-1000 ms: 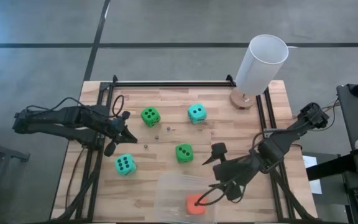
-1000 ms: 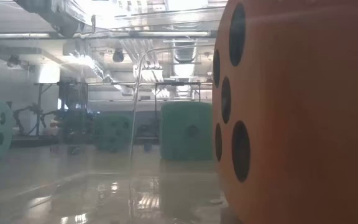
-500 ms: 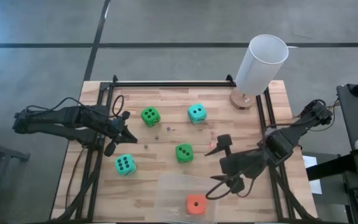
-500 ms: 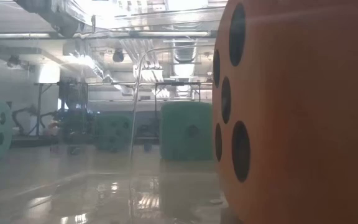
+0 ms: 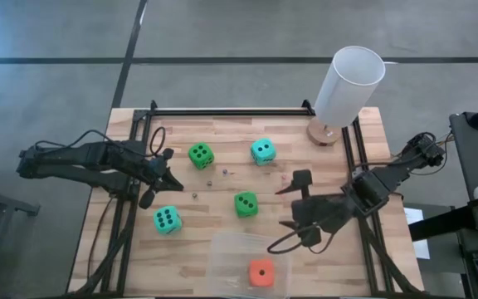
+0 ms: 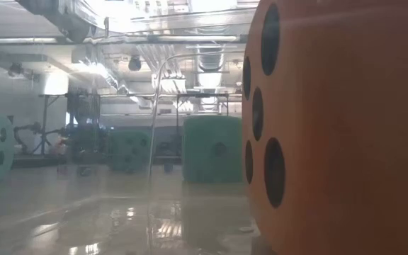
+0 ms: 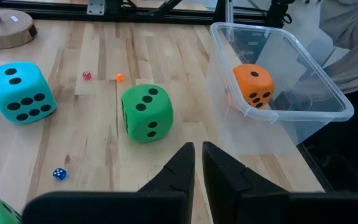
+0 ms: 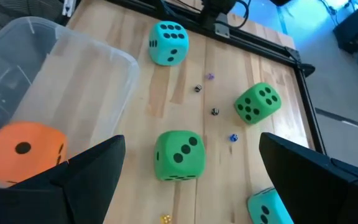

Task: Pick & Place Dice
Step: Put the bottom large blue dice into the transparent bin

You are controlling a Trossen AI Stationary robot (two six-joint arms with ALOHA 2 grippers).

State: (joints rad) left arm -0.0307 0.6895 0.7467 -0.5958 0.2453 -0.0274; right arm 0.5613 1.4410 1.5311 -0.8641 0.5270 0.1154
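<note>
Dice are what gets sorted here, and one of the five is already put away: the orange die [image 5: 261, 272] sits inside the clear plastic bin [image 5: 222, 249] at the near edge of the table, so close to the low camera that it fills the right half of that view. Four are still out on the wood. Nearest the bin is a green die [image 5: 246, 203], just beyond its far rim; a teal die [image 5: 166, 219] lies off to the left of it. Farther back stand the second green die [image 5: 201, 154] and the second teal die [image 5: 262, 150], well apart from each other. A few tiny dice or beads [image 5: 209, 183] are scattered between them.

The right gripper [image 5: 293, 210] hangs above the table just right of the nearest green die, jaws spread wide and holding nothing; its wrist view looks down on that die between the two fingers. By that, the next die to collect is probably this one. The left gripper [image 5: 158, 175] waits at the left side of the table with its jaws nearly closed and empty.

The table [image 5: 222, 129] is pale wood planking edged by a black metal frame. At its far right corner a white lamp [image 5: 348, 85] stands on a round wooden base. Beyond is grey floor; through the bin wall the low view shows a hazy room with bright ceiling lights and ducting.
</note>
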